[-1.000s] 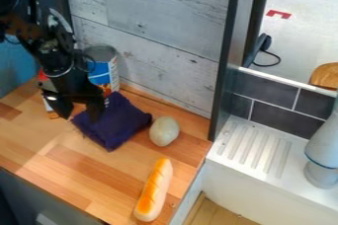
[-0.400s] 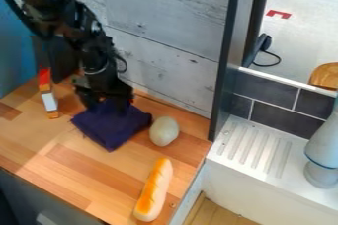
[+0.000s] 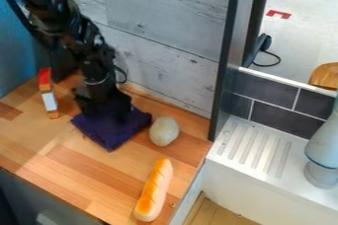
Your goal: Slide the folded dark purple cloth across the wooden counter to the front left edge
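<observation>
The black gripper [image 3: 104, 115] hangs from the upper left, low over the back part of a folded dark purple cloth [image 3: 114, 134]. Its two fingers are spread, one toward the cloth's left side and one toward its right, and they hide some of the fabric; whether they touch it I cannot tell. Just right of the cloth lies a pale greenish egg-shaped object [image 3: 163, 131]. A toy bread loaf [image 3: 153, 190] with orange-brown top lies nearer the front edge. Left of the gripper stands a narrow orange and white box [image 3: 49, 94].
The wooden counter [image 3: 41, 142] meets a whitewashed plank wall [image 3: 161, 46] at the back. A dark upright post [image 3: 227, 66] rises at the counter's right corner. Beyond it are a white ribbed drainboard [image 3: 254, 152] and a grey faucet-like object [image 3: 323, 152].
The gripper has moved right from the cloth's left side to over it, then slightly lower. The blue and white can is now hidden behind the arm, and the narrow box is uncovered.
</observation>
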Action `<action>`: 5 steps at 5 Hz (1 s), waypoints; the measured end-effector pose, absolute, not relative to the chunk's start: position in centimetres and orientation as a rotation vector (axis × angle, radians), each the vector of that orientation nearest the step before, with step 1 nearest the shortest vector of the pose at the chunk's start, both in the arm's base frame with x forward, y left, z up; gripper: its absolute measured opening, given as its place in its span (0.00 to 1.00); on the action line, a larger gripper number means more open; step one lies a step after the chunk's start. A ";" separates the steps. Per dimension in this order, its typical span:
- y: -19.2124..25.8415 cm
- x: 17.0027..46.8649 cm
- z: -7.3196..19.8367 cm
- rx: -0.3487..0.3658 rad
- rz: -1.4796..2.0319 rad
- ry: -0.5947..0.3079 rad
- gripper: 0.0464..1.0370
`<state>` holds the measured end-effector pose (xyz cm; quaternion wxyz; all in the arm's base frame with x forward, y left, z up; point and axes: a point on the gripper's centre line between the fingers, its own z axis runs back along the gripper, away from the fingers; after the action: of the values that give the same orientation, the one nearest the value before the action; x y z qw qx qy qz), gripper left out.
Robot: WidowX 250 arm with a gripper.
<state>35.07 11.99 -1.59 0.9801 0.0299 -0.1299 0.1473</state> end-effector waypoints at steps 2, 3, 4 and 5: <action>11.8 32.9 -2.3 0.083 0.297 -0.249 0.96; 11.7 31.0 -2.5 0.084 0.304 -0.235 0.96; 12.2 28.6 -2.9 0.095 0.337 -0.200 0.96; 12.5 27.0 -2.9 0.135 0.353 -0.173 0.96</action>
<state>26.96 12.47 -2.90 0.9785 0.0671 -0.0858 0.1751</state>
